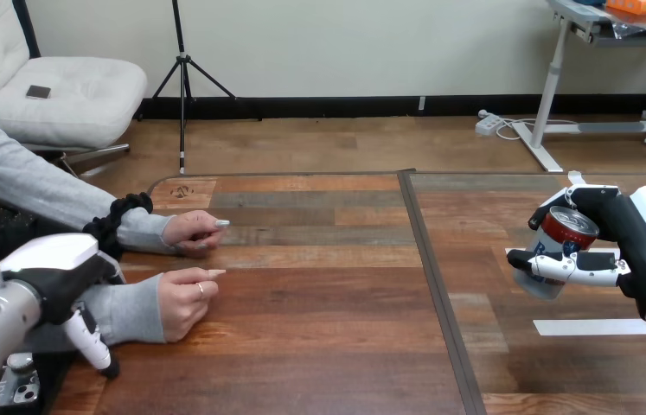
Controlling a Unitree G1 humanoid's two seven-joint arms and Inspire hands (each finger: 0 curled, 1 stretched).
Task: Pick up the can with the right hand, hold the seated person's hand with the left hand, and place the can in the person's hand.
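My right hand (pixel 626 246) is at the right side of the table, its fingers and thumb curled round a can (pixel 559 238) with a red, white and blue label, tilted and lifted off the wood. The person's two hands rest on the table at the left: one farther back (pixel 194 232), one nearer (pixel 182 298), both lightly curled, palms down. My left hand (pixel 64 277) hangs at the left edge over the nearer forearm's grey sleeve, its fingers and thumb astride the forearm and closing round it.
A dark seam (pixel 436 294) runs front to back down the table's middle. Two white tape strips (pixel 591 327) lie on the wood under and before my right hand. The table's far edge (pixel 284 175) lies behind the person's hands.
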